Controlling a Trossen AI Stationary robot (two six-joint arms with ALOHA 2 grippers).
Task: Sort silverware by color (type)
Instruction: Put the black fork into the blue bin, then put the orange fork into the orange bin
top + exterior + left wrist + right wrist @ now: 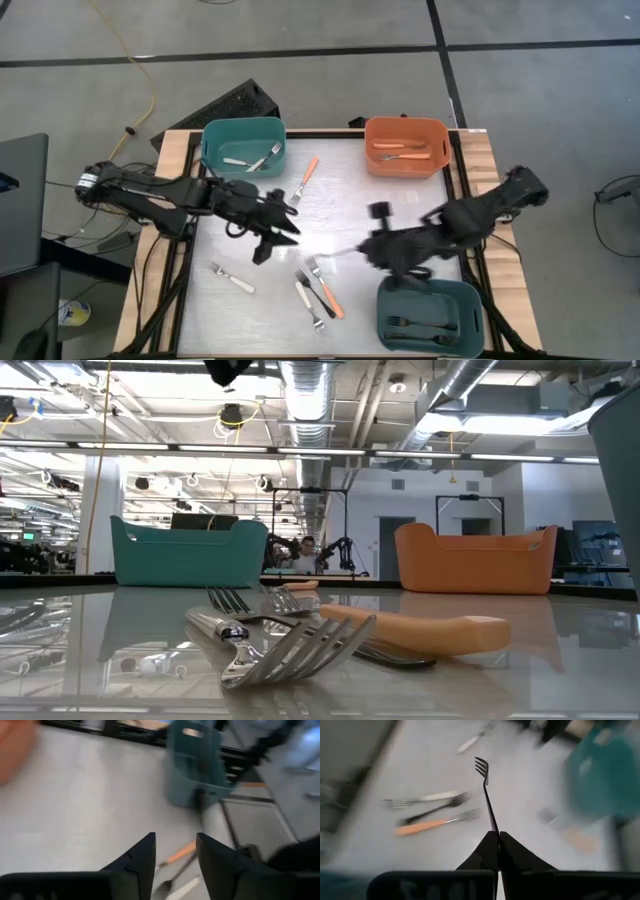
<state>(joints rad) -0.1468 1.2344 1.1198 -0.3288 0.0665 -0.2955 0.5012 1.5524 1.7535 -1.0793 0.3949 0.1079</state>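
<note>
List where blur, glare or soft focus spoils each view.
High view: sharp; soft sheen on the table. Low view: the nearest fork is soft, ceiling lights glare. Left wrist view: the teal bin smears with motion. Right wrist view: the held black fork is crisp, the table streaked behind it.

We see the right gripper [498, 836] clamped on a black fork [486, 795], tines outward, above the table [530, 780]; three blurred forks [427, 810], apparently one orange-handled, lie together beyond.

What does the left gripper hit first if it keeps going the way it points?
Probably the loose forks: the left gripper, jaws open and empty, points at the orange-handled fork and a dark fork beside it. Depth is unclear.
</note>
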